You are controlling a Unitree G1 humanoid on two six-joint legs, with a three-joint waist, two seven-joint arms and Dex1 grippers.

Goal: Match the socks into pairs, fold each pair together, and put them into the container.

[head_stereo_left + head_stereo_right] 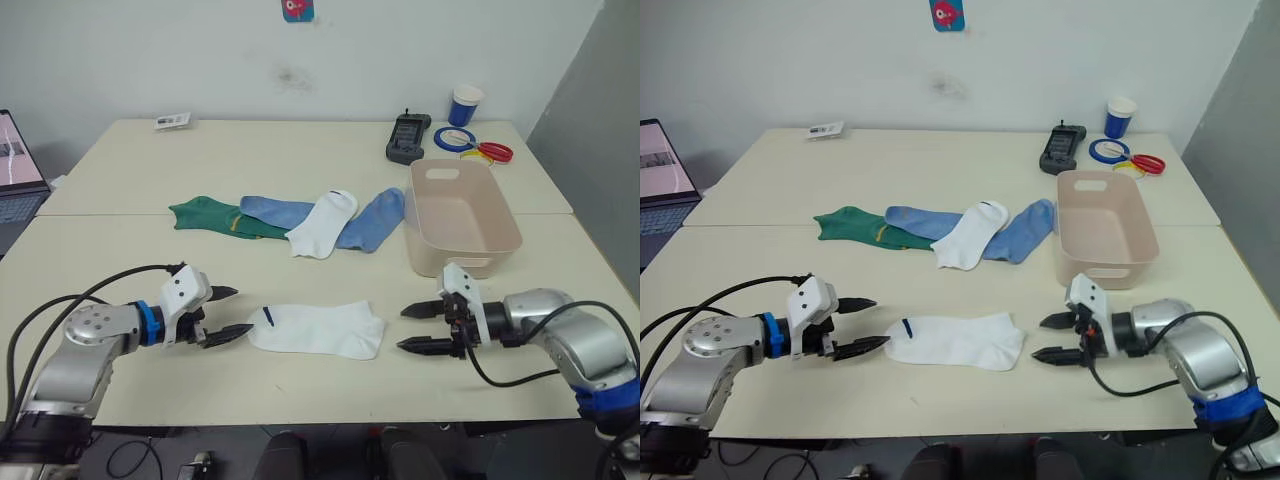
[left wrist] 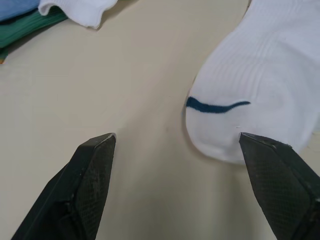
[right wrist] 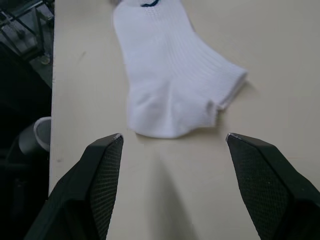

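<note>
A white sock (image 1: pixel 318 331) lies flat near the table's front edge, between my two grippers. My left gripper (image 1: pixel 228 313) is open just left of its toe end, which carries a dark blue mark (image 2: pixel 216 106). My right gripper (image 1: pixel 416 329) is open a short way right of its other end (image 3: pixel 170 107). Further back lie a dark green sock (image 1: pixel 215 216), a light blue sock (image 1: pixel 275 209), another white sock (image 1: pixel 324 223) and a second light blue sock (image 1: pixel 373 220), overlapping in a row. The pink-beige container (image 1: pixel 459 215) stands right of them, with nothing in it.
At the back right are a black handset (image 1: pixel 407 137), tape rolls (image 1: pixel 470 144) and a blue-and-white paper cup (image 1: pixel 465 104). A small card (image 1: pixel 172 121) lies at the back left. A laptop (image 1: pixel 18 170) stands off the table's left side.
</note>
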